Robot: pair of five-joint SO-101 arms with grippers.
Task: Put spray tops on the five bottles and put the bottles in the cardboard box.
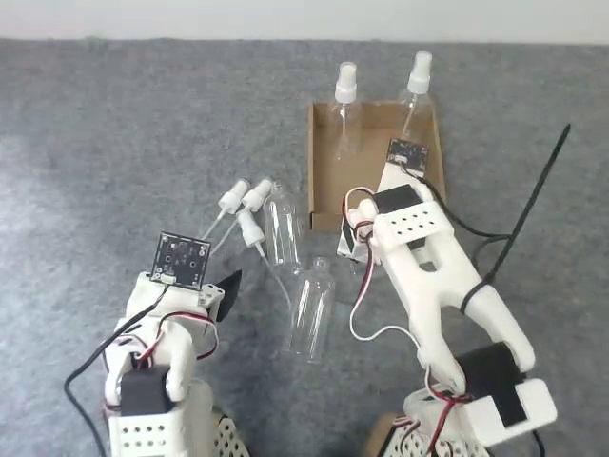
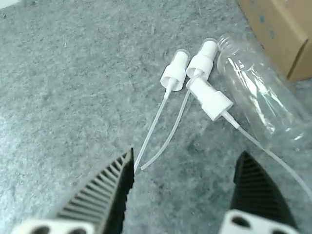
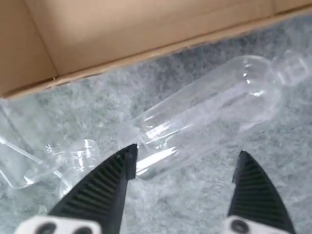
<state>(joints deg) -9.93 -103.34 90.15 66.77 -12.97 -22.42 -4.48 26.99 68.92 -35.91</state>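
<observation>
The left hand (image 2: pixel 183 190) hangs open over the grey counter (image 2: pixel 73 97), its two black fingers spread wide with nothing between them. Just ahead of it lie three loose spray tops (image 2: pixel 210 99). Their white heads are bunched together and their thin dip tubes trail back toward the hand, one tube ending just beside a fingertip. Next to the tops an uncapped bottle (image 2: pixel 258 92) lies on its side, clear and empty, and past it shows a corner of the cardboard box (image 2: pixel 278 29).

The right hand (image 3: pixel 180 190) is open too, gripping nothing. It is poised above a second bottle (image 3: pixel 209 112), which lies on its side on the counter just outside the wall of the cardboard box, its neck bare. Beside the base of that bottle sits the open neck of a third bottle (image 3: pixel 83 153), also lying down.

Seen from above, the uncapped bottle lies near the left wall of the box, with the spray tops at its neck end. The third bottle lies nearer the arms, between them. Inside the box, against its far wall, two capped bottles (image 1: pixel 344 114) stand upright side by side — each with a white spray top already fitted.
</observation>
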